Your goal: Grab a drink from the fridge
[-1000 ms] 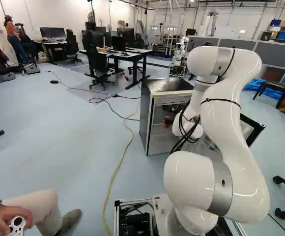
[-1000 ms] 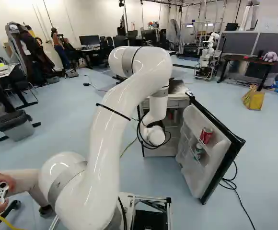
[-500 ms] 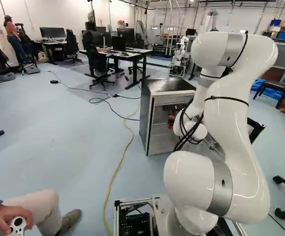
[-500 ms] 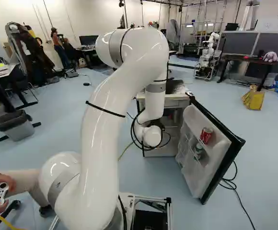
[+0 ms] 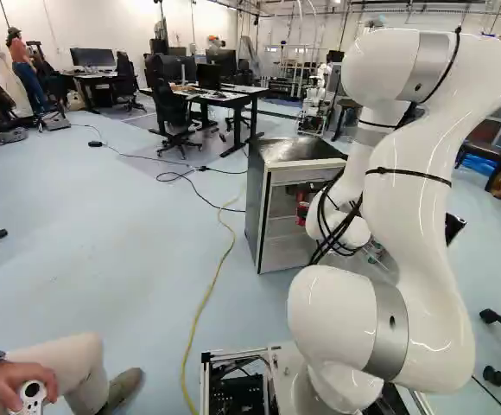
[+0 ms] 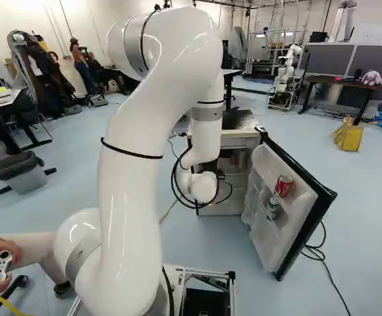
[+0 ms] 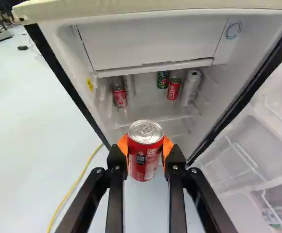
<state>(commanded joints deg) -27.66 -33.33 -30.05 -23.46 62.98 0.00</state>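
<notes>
Far left, right base view: grey waste bin (image 6: 23, 172) on the floor. Further along, in the left base view, a black office chair (image 5: 174, 121) by a desk (image 5: 233, 98) bearing monitors, then a yellow cable (image 5: 207, 298) snaking over pale blue floor towards the fridge (image 5: 263, 220). Fridge is waist-low beside the desk, dark on top, mouth open.

White arm (image 5: 410, 259) arches over and reaches down to that mouth. Black gripper (image 5: 304, 197) at its end, partly hidden in this view. Wrist view settles the grip: orange pads (image 7: 123, 145) pinch a red Coke can (image 7: 146, 162) from two sides, lid showing. Can sits at the fridge's mouth, apart from the stocked shelf; exact depth, cannot tell.

Shelf under the freezer flap (image 7: 150, 43), reading towards the door: red can (image 7: 119, 96), slim silver can (image 7: 129, 85) just behind it, green can (image 7: 163, 79), small red can (image 7: 174, 90), taller pale can (image 7: 191, 86).

Right of the cabinet, right base view: fridge door (image 6: 290, 210) swung wide. Upper rack, red-and-silver can (image 6: 283, 186); below it, green-and-white can (image 6: 272, 207). Beyond, another robot (image 6: 286, 79), then yellow bag (image 6: 349, 135), and a plush toy (image 6: 372, 78) on a dark table (image 6: 336, 80).
</notes>
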